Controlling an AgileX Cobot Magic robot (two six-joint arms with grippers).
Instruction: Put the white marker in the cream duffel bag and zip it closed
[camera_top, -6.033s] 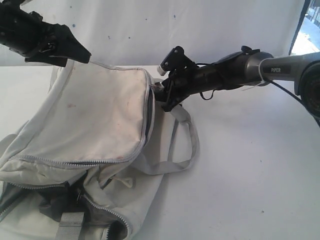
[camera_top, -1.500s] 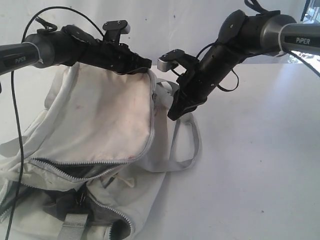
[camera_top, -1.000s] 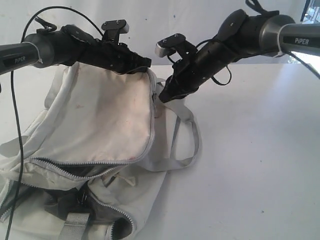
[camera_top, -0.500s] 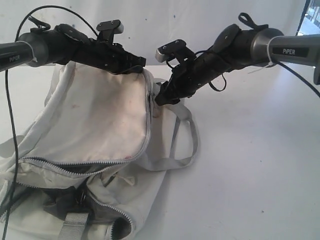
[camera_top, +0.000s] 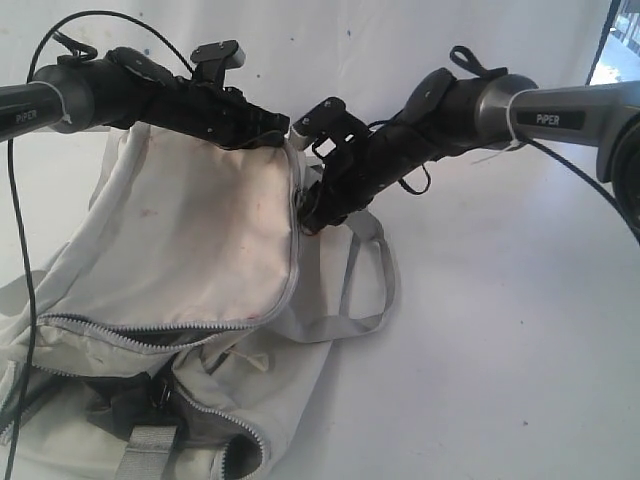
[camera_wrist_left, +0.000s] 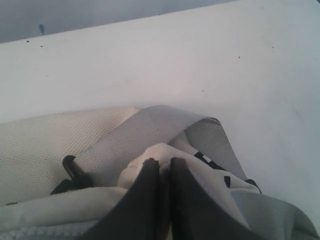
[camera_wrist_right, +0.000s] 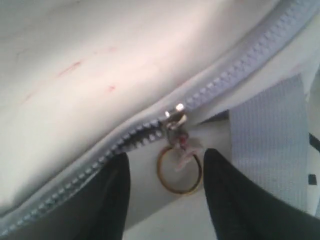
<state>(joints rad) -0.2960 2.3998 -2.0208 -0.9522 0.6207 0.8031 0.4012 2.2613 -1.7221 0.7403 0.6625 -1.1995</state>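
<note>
The cream duffel bag lies on the white table, its lid flap lifted at the far corner. My left gripper is shut on a fold of the bag's fabric at that corner, beside a grey strap. My right gripper stands open at the bag's far right side. Its fingers flank the brass ring that hangs from the zipper slider, without touching it. The white marker is out of view.
A grey webbing handle loop lies on the table right of the bag. Near the front, a zipped opening gapes and shows dark lining. A black cable hangs from the left arm across the bag's left side.
My right gripper has moved a little way to the zipper pull at the bag's corner, and its jaws have opened. The left gripper has taken hold of the fabric.
</note>
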